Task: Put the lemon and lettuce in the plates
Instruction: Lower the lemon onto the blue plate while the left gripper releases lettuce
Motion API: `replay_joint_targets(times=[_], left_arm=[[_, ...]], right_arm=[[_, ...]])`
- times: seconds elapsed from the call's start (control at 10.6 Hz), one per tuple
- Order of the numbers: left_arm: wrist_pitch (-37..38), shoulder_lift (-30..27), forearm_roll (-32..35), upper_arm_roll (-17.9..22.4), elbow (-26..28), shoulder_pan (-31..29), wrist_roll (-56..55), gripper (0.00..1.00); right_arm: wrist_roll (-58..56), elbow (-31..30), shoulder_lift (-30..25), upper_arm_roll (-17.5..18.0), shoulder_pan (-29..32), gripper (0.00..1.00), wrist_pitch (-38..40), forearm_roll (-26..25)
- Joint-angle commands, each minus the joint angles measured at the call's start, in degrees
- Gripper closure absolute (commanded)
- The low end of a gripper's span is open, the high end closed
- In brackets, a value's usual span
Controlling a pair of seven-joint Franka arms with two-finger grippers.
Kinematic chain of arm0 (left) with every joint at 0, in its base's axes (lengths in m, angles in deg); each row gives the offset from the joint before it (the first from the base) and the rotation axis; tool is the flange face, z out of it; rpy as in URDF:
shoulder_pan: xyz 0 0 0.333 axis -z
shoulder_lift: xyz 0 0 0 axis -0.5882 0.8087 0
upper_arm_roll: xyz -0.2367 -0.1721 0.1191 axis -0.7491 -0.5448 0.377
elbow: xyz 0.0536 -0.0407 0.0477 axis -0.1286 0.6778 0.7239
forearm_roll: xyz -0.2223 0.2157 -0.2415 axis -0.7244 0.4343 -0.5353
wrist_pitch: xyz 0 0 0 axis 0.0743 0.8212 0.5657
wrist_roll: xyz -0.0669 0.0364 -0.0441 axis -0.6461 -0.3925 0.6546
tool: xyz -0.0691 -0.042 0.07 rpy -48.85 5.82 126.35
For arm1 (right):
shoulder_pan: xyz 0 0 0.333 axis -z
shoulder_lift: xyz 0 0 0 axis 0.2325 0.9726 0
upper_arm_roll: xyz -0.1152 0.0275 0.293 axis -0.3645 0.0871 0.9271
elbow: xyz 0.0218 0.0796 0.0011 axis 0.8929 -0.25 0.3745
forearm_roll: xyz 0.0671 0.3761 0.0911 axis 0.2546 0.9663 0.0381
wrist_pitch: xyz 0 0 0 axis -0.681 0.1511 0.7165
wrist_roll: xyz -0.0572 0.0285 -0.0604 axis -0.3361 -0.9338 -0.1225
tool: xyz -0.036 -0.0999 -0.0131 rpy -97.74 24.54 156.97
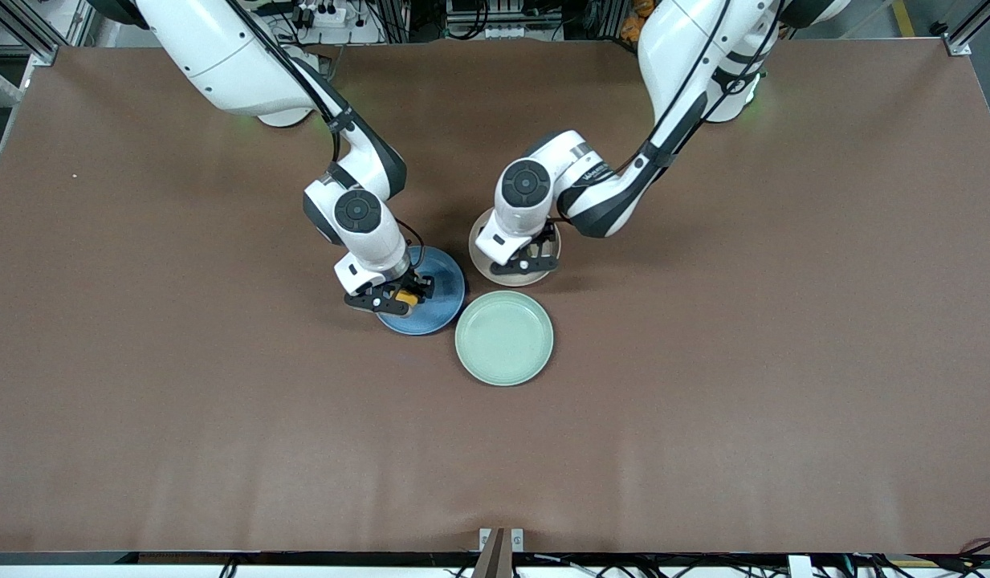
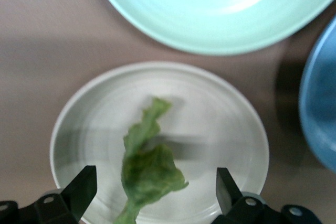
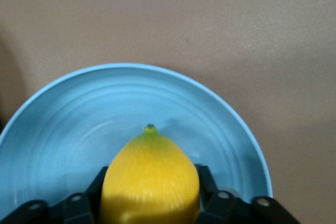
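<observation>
My right gripper point(image 1: 406, 299) is opening around the yellow lemon point(image 1: 408, 298) just over the blue plate point(image 1: 440, 281). In the right wrist view the lemon point(image 3: 149, 182) sits between the fingers above the blue plate point(image 3: 79, 124). My left gripper point(image 1: 535, 258) is over the beige plate point(image 1: 482, 241). In the left wrist view its fingers point(image 2: 84, 187) stand wide open. The wrinkly green lettuce point(image 2: 147, 166) lies between them over the beige plate point(image 2: 220, 124), touching neither finger. I cannot tell whether the lettuce rests on the plate.
An empty pale mint-green plate point(image 1: 504, 337) lies nearer to the front camera, next to both other plates. It also shows in the left wrist view point(image 2: 210, 9), beside the blue plate's edge point(image 2: 320, 114). The brown table point(image 1: 703, 401) stretches around.
</observation>
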Motion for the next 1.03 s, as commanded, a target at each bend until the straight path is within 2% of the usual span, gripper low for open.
replay_joint_targets(times=[0.0, 0.28, 0.38, 0.66, 0.85, 0.94], left_arm=[[0.3, -1.9, 1.6, -0.1, -0.8, -3.2, -0.9, 0.0], [0.3, -2.4, 1.7, 1.2, -1.8, -8.0, -0.6, 0.0], [0.3, -2.5, 2.6, 1.3, -1.8, -9.9, 1.1, 0.0], [0.3, -2.6, 7.4, 1.5, -1.9, -14.6, 7.3, 0.0], [0.3, -2.5, 8.1, 1.7, -2.1, -18.3, 13.3, 0.0], [0.3, -2.5, 9.9, 2.4, -2.2, -19.5, 15.8, 0.0]], right_arm=[[1.8, 1.3, -0.2, 0.5, 0.5, 0.0, 1.0, -2.3], [0.4, 7.0, -1.1, 1.0, 1.5, 0.0, 12.1, -1.5], [-0.9, 7.7, -2.0, 1.2, 2.4, 0.0, 13.5, -0.6], [-8.6, 7.7, -6.2, 0.9, 5.1, 0.0, 16.0, 6.0], [-12.1, 7.7, -9.0, -0.6, 7.1, 0.0, 19.7, 6.8], [-14.4, 7.7, -10.6, -2.5, 7.4, 0.0, 21.2, 6.8]])
